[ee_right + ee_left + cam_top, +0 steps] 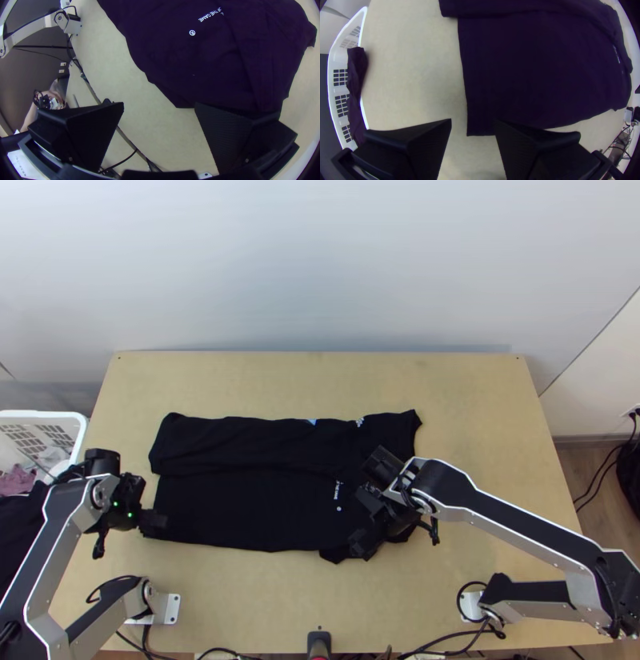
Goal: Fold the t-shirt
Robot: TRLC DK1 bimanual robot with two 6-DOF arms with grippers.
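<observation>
The black t-shirt lies on the table, its far part folded over in a long band toward the near side, with small white print near its right end. At its near left corner is my left gripper. In the left wrist view my left gripper stands open, a corner of the shirt between and under its fingers. My right gripper is over the shirt's near right part. The right wrist view has my right gripper open, one finger over the edge of the shirt.
A white basket with dark and light cloths stands left of the table. Cables run along the near edge. A person's arm shows beyond that edge in the right wrist view.
</observation>
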